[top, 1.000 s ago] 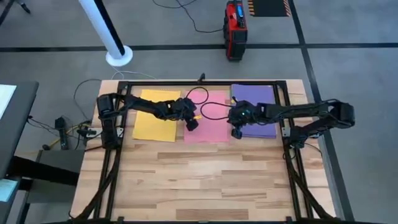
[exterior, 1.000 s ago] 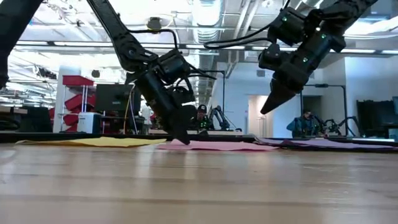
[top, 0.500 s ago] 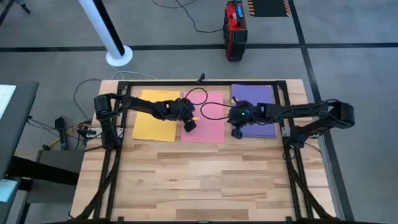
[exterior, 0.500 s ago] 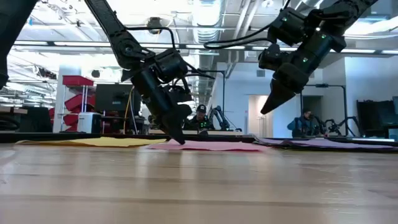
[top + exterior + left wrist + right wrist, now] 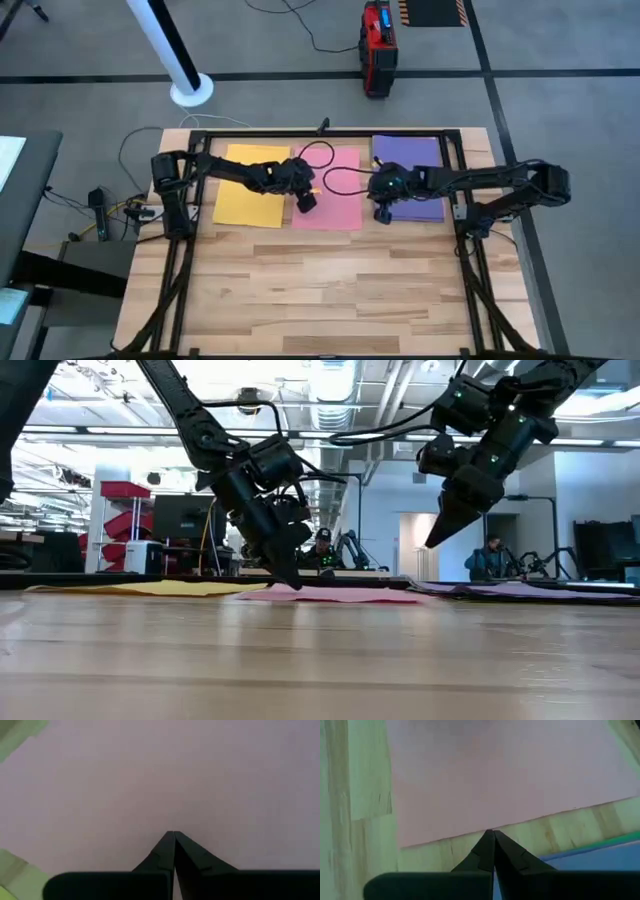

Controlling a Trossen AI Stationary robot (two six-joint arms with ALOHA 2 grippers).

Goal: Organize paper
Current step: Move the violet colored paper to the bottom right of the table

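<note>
Paper lay in three spots along the tabletop's [image 5: 330,290] far side: yellow sheet [image 5: 250,186], pink sheet [image 5: 331,188], purple sheet [image 5: 409,178], w/ green edge under it. Left gripper [image 5: 305,201], fingers together, pressed on pink. Right gripper [image 5: 382,214], fingers together & empty, hovered betw. pink & purple. Sheets weren't stacked; they lay side by side in a neat row.

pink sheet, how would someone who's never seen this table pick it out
On the wooden table, three coloured sheets lie in a row along the far edge. The pink sheet is the middle one, between the yellow sheet and purple sheet. It alone has the left gripper pressing on it, fingers shut.
</note>
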